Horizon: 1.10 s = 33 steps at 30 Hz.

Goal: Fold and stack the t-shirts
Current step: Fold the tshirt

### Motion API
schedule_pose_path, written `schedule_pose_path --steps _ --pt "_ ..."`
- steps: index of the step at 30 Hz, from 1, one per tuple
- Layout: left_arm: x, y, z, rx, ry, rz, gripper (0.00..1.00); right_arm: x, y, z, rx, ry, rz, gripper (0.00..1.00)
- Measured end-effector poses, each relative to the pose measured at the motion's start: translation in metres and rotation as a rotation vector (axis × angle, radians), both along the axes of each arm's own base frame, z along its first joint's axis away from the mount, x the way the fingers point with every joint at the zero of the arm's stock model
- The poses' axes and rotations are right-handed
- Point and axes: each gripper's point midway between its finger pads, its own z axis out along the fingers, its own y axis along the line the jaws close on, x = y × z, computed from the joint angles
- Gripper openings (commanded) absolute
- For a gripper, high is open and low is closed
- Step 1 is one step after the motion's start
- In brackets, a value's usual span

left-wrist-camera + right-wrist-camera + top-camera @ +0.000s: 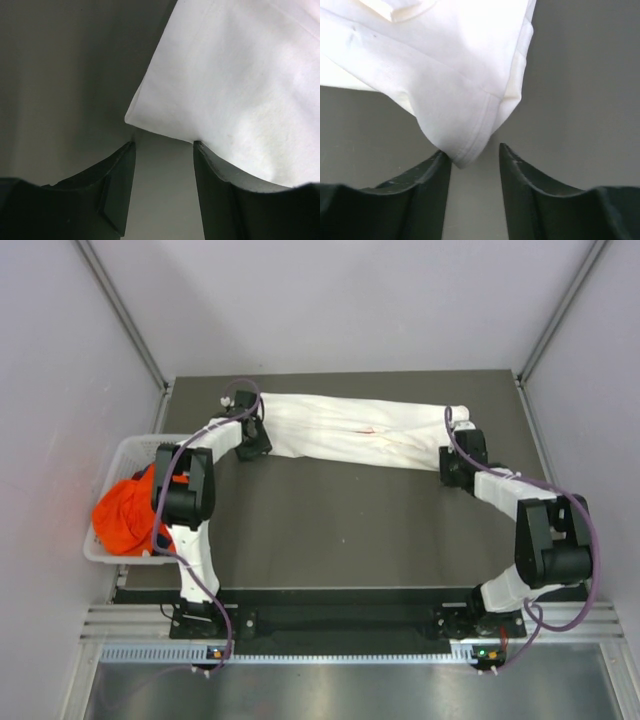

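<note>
A white t-shirt [350,430] lies as a long band across the far part of the dark table [340,530]. My left gripper [252,445] is at its left end, jaws open, with a corner of the white cloth [225,75] just beyond the fingertips [127,150]. My right gripper [455,468] is at the shirt's right end, jaws open, with a hemmed corner of the shirt [465,125] touching the left fingertip [442,160]. An orange t-shirt [125,515] lies bunched in a white basket [125,450] at the left.
The basket stands on the table at its left edge beside the left arm. Grey enclosure walls stand close on the left, right and far sides. A metal rail [340,625] runs along the near edge by the arm bases.
</note>
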Motion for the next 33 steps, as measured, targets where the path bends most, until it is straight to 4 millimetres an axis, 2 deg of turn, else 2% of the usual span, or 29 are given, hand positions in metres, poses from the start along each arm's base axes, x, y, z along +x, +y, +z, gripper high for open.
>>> schedule_pose_path --steps 3,4,6,9,13,14,17,24,33 --pt "0.004 0.000 0.000 0.002 -0.006 0.002 0.53 0.007 0.001 0.005 -0.036 -0.032 0.018 0.30" --pt "0.005 0.000 0.000 0.004 -0.009 0.003 0.50 0.008 0.000 0.006 -0.050 -0.041 0.021 0.21" --pt "0.009 0.001 0.000 0.009 -0.016 0.006 0.46 0.009 -0.004 0.007 -0.075 -0.046 0.020 0.12" --pt "0.014 0.002 0.000 0.018 -0.021 0.012 0.33 0.009 -0.010 0.008 -0.109 -0.046 0.004 0.08" --pt "0.020 0.004 -0.001 0.022 -0.022 0.022 0.12 0.005 -0.015 0.008 -0.131 -0.031 -0.003 0.08" --pt "0.021 0.004 -0.001 0.021 -0.022 0.023 0.00 0.005 -0.015 0.008 -0.133 -0.028 -0.002 0.08" --pt "0.024 0.004 -0.001 0.023 -0.019 0.022 0.00 0.008 -0.015 0.014 -0.141 -0.025 0.005 0.00" --pt "0.029 0.006 0.000 0.030 -0.017 0.028 0.00 0.016 -0.015 0.029 -0.152 -0.032 0.018 0.00" --pt "0.026 0.012 0.000 0.063 -0.002 0.038 0.00 -0.001 -0.016 0.022 -0.159 0.058 0.031 0.02"
